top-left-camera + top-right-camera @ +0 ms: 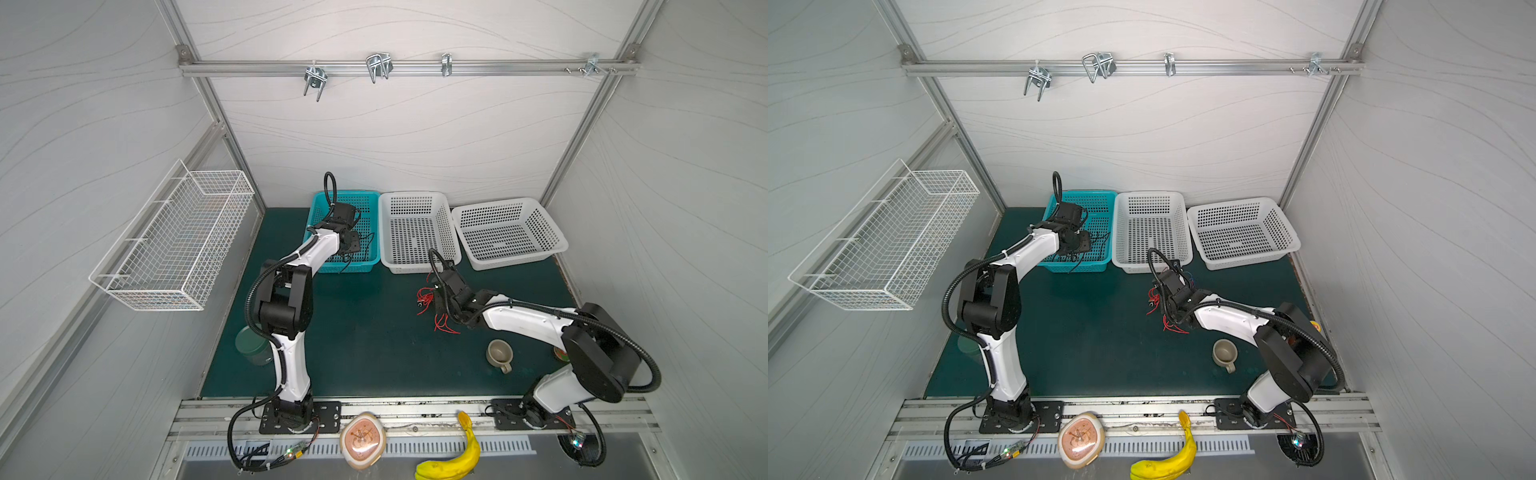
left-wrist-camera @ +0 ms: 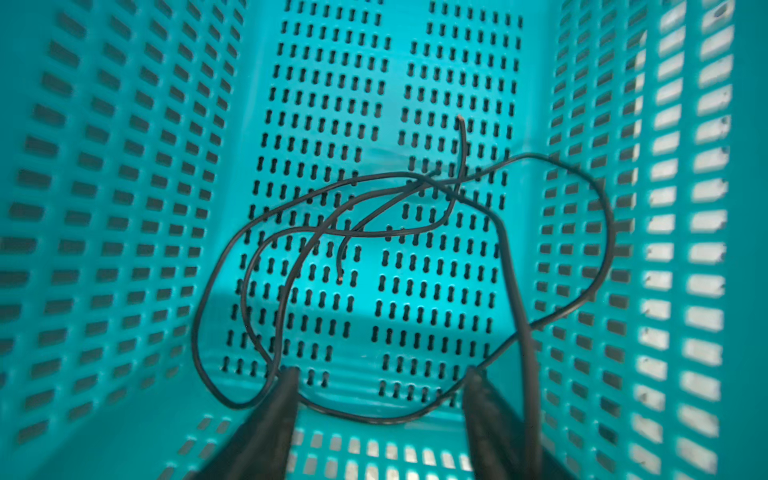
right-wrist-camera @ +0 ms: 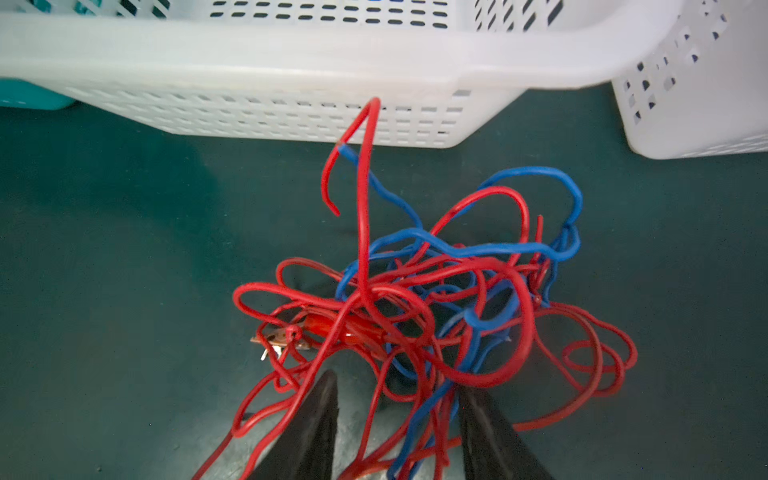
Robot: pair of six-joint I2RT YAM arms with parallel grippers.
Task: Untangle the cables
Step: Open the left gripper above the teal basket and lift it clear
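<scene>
the left end effector point(image 2: 382, 374) is hovering low inside the teal basket point(image 2: 124, 166) at the far left of the surface, its jaws standing wide with nothing pinched between them. the black cable point(image 2: 440, 187) is lying in loose loops on the basket floor just beyond the fingertips, one strand trailing alongside a finger. it is looking like a wire sorted out of the bundle and parked here so it cannot snag the others, though a few of its own loops are crossing each other.

the right end effector point(image 3: 397, 380) is working nearer the middle, low over the green surface point(image 3: 124, 249), just on the near side of the white basket point(image 3: 291, 54). its jaws are standing about half apart, straddling several strands. bare surface is showing between them, so i am judging that nothing is clamped. the red and blue cables point(image 3: 415, 299) are sitting in a dense knot on the surface right ahead of those fingers, one red end arching up toward the basket wall. a small metal clip point(image 3: 274, 338) is poking out at the edge of the heap.

the placement is making sense: the tangle is resting on open surface where strands can be drawn out, with baskets close by to receive them. the next pull is probably calling for one single strand — the clip is likely to catch otherwise.
</scene>
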